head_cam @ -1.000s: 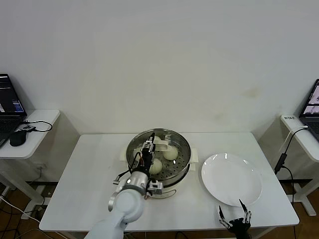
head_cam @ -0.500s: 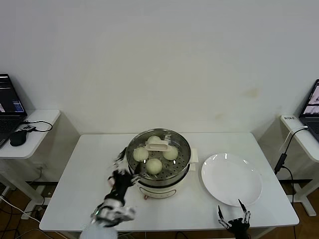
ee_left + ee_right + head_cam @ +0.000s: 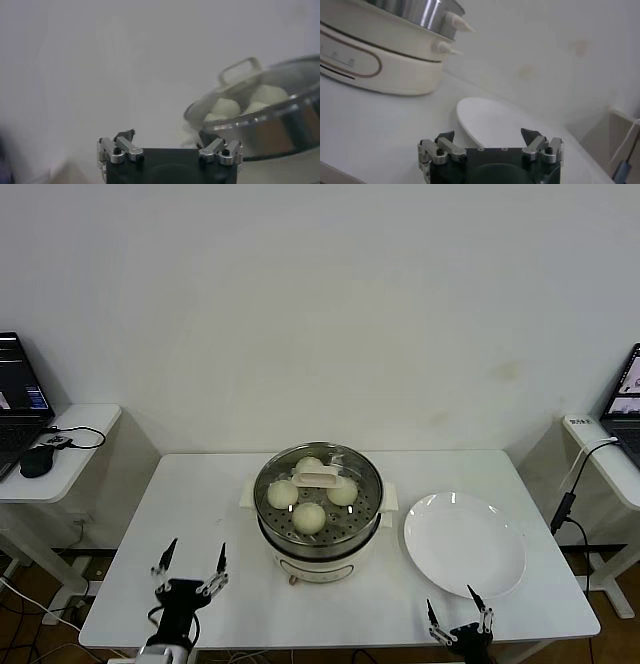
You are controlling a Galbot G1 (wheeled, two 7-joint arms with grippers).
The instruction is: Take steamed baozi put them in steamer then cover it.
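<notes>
The steamer (image 3: 318, 536), a shiny steel pot on a white base, stands mid-table. Several cream-white baozi (image 3: 309, 517) lie on its perforated tray under the clear glass cover (image 3: 350, 467), whose cream bar handle (image 3: 318, 477) sits on top. The left wrist view shows the pot (image 3: 280, 130), the baozi (image 3: 226, 107) and the handle (image 3: 240, 70). My left gripper (image 3: 189, 568) is open and empty at the table's front left edge, apart from the steamer. My right gripper (image 3: 457, 613) is open and empty at the front right edge, below the plate.
An empty flat white plate (image 3: 464, 543) lies right of the steamer; it also shows in the right wrist view (image 3: 500, 120) beside the steamer base (image 3: 375, 65). Side desks with laptops (image 3: 18, 399) stand at far left and right. Bare table spans the front left.
My left gripper has let go of the cover's handle and pulled back from the steamer to the table's front left edge. The cover stays on the pot. The right gripper barely moved.
</notes>
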